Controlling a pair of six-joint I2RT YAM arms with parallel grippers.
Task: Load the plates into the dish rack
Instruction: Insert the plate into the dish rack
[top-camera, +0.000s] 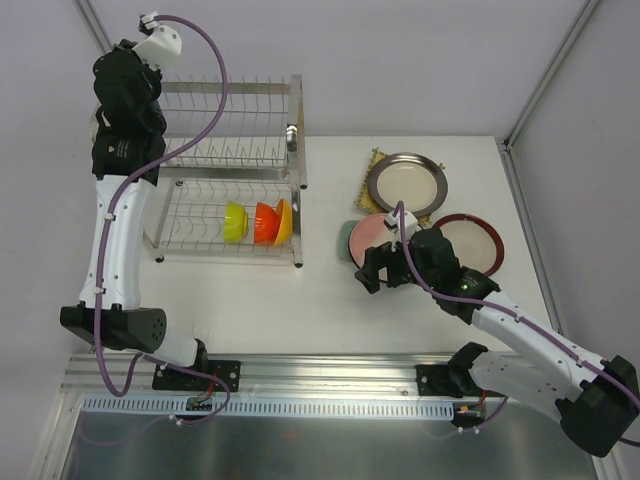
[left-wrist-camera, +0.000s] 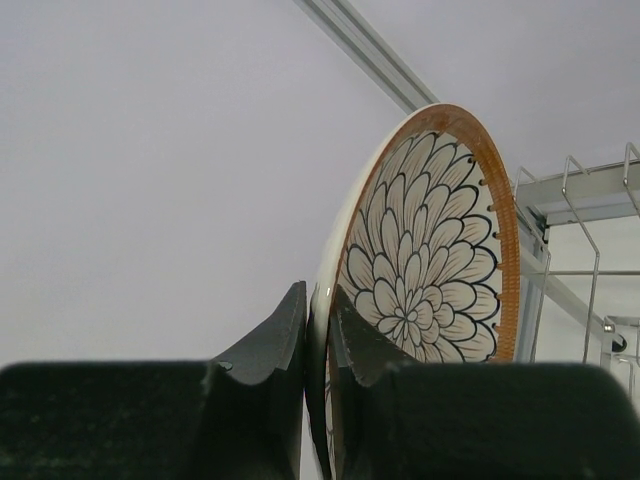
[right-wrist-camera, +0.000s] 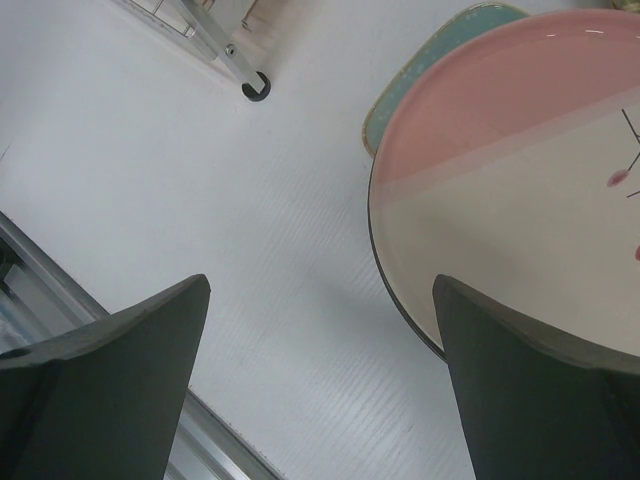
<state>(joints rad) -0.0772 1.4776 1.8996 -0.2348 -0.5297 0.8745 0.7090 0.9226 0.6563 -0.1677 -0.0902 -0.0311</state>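
The left end effector (left-wrist-camera: 318, 300) clamped an upright brown-rimmed petal-pattern round plate (left-wrist-camera: 430, 250); the right end effector (right-wrist-camera: 320, 283) gaped wide over the edge of a pink-and-white round plate (right-wrist-camera: 520, 170).

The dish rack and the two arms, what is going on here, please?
The left gripper is shut on the rim of the petal-pattern plate, holding it on edge beside the dish rack. The right gripper hangs open over the pink-and-white plate, which lies partly on a teal dish. A cream plate and a red-rimmed plate also wait on the table. Three small bowls stand in the rack.
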